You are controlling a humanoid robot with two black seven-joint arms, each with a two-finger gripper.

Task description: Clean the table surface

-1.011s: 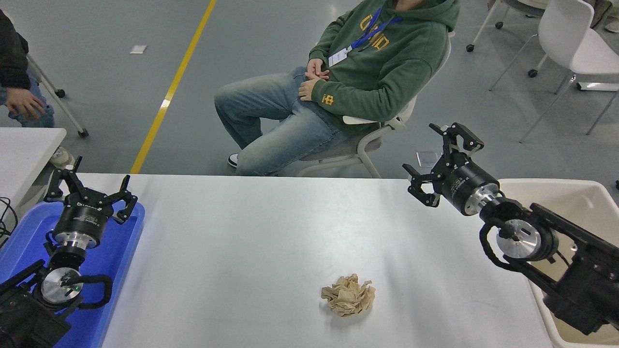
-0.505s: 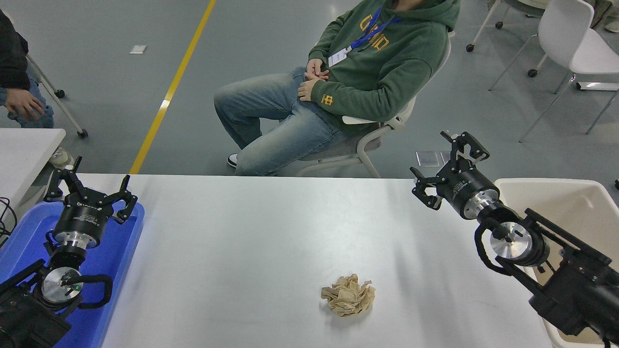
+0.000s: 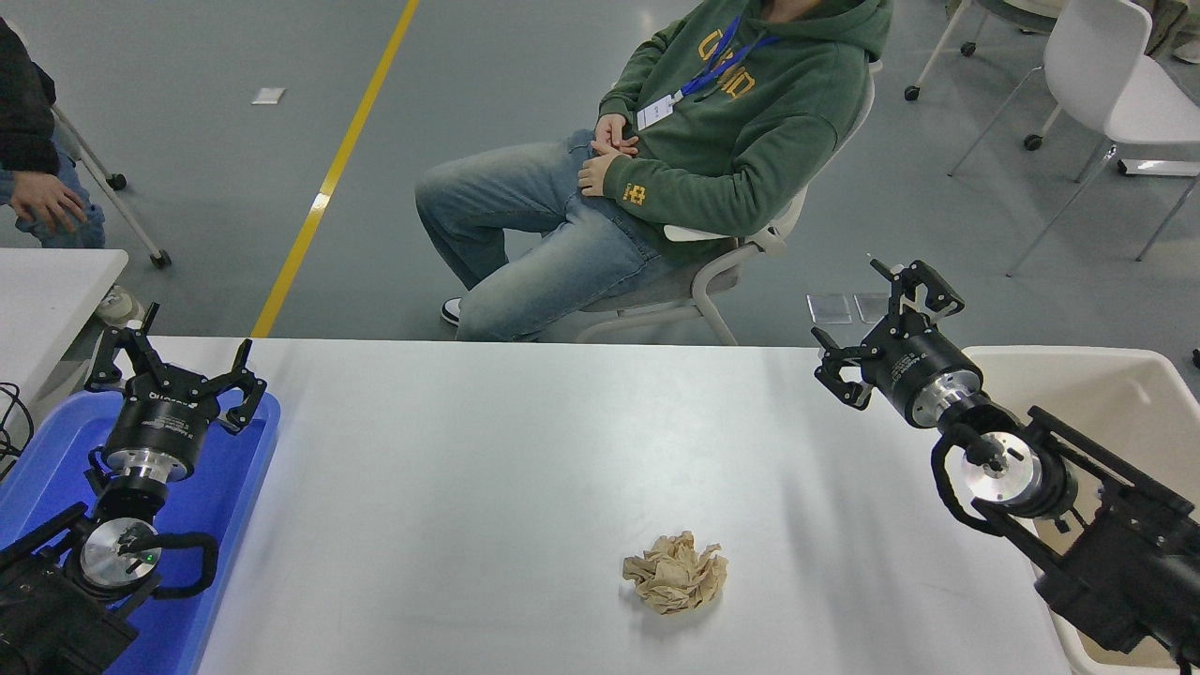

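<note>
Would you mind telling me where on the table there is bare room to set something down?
Most of the table is bare: the wide stretch between the blue tray and the paper wad, and the far strip in front of the seated person. It is crowded at the right edge, where the right pincer and arm hang beside the beige bin. The left pincer sits over the tray.
</note>
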